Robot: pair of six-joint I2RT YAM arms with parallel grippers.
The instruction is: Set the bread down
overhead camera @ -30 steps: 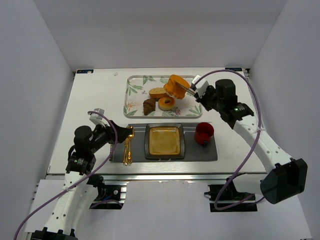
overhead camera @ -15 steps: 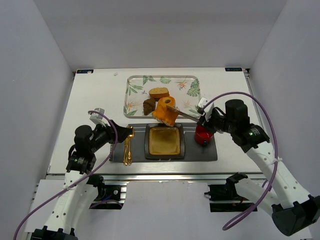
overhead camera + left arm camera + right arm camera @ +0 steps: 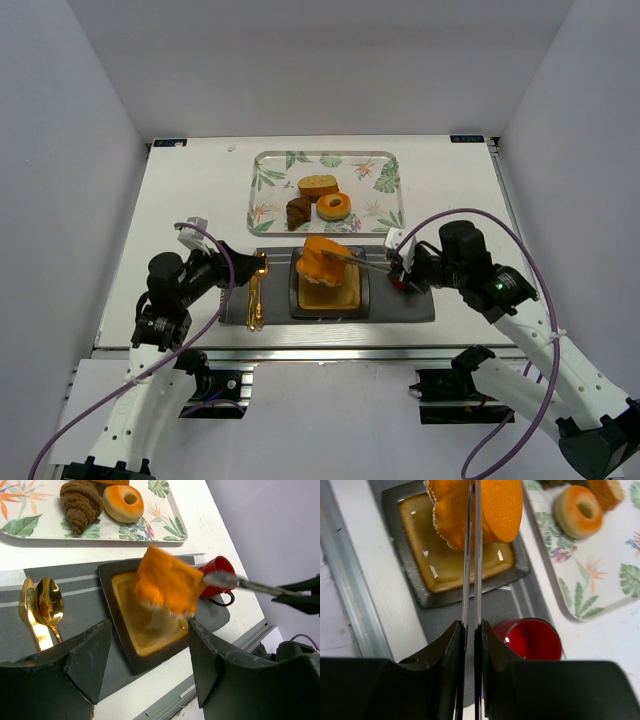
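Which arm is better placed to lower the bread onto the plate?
Right: the right gripper holds tongs clamped on the bread above the plate; the left gripper sits open and empty.

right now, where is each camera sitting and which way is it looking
Top external: above and behind, looking down on the table; left arm, right arm show.
Left wrist: faces across the plate; open left claw frames the bread.
Right wrist: looks left along the tongs in the right claw.
Both wrist views share bread, plate, red cup, tray.
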